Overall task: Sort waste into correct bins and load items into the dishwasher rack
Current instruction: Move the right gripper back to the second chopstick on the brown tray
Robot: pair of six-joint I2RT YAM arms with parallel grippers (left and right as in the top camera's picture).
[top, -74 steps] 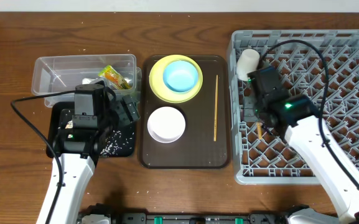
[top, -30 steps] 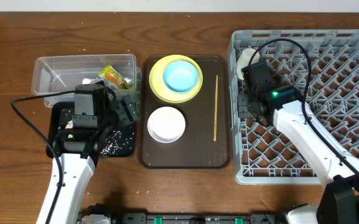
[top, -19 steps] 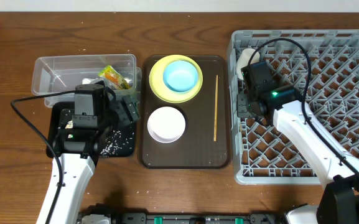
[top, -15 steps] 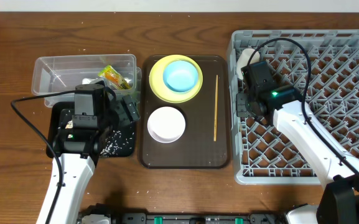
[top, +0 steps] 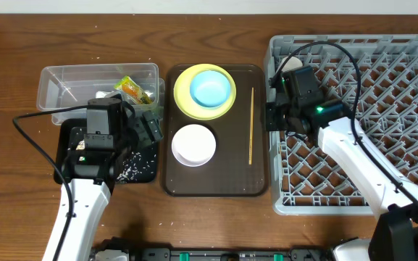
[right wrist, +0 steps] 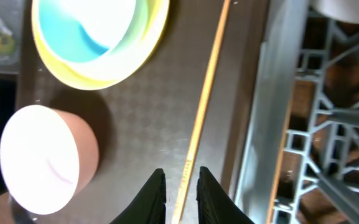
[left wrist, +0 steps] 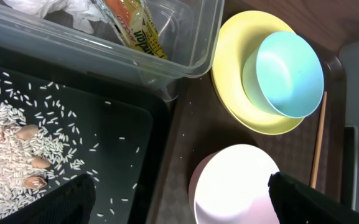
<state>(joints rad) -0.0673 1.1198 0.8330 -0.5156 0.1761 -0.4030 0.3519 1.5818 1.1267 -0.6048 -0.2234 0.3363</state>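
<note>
Brown tray (top: 223, 177) is carrying a light, stiff, roll-prone chopstick (right wrist: 206, 93), likely best pinched mid-shaft; right gripper (right wrist: 180, 186) is hovering slightly parted, left gripper (left wrist: 188, 202) gaping wide.

1. The dishwasher rack (top: 382, 72), a grey pegged crate, stood at the right. A small white cup (right wrist: 347, 5) showed only partly at its far-left corner.
2. The yellow plate (top: 182, 98) lay flat between the clear tub (top: 56, 87) and the rack, with the light blue bowl (top: 211, 88) upright on it.
3. The whitish bowl (top: 193, 144) stood upright just in front of the plate.
4. One wooden chopstick (top: 251, 125) lay straight beside the rack.
5. The clear tub held the snack wrapper (top: 132, 90) and the white scrap (top: 103, 94).
6. The black tub (left wrist: 123, 143), against the clear tub's near side, held scattered rice grains (left wrist: 17, 155).
</note>
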